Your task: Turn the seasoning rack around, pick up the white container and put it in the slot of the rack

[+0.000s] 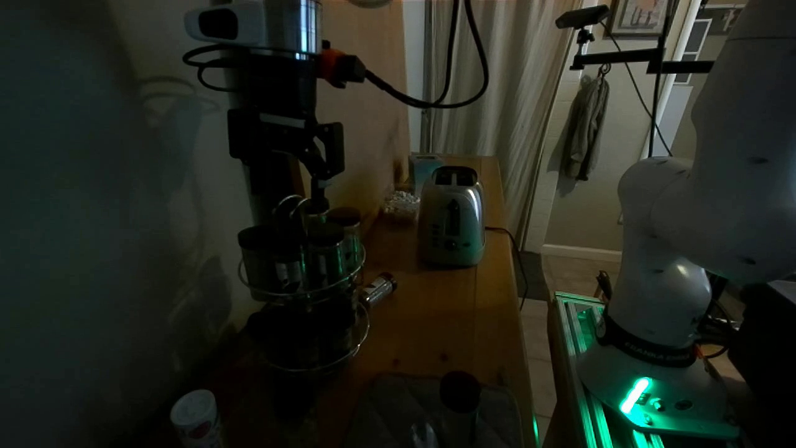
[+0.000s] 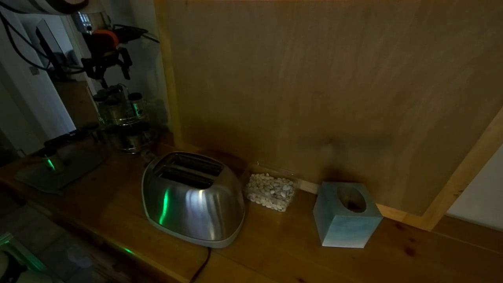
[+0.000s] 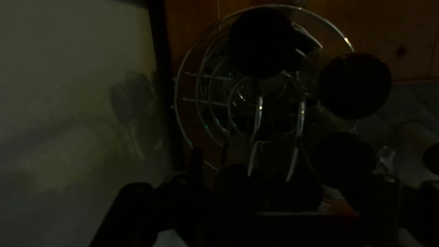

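Note:
The seasoning rack, a round two-tier wire carousel with dark-lidded jars, stands by the wall in both exterior views (image 1: 311,292) (image 2: 127,122). In the wrist view its wire ring (image 3: 176,94) shows from above, with a stretch of bare wire at the left and dark lids at the top, right and bottom. The white container (image 1: 196,414) stands upright on the counter in front of the rack, low in an exterior view. My gripper (image 2: 116,81) is open above the rack's upper tier; its spread fingers also frame lids in the wrist view (image 3: 274,173). I cannot tell whether a fingertip touches a lid.
A jar (image 1: 378,289) lies on its side beside the rack. Another dark-lidded jar (image 1: 460,392) stands on a grey mat (image 1: 398,404). A silver toaster (image 2: 196,212), a box of pebbles (image 2: 271,192) and a blue tissue box (image 2: 346,224) stand along the counter. The wall is close.

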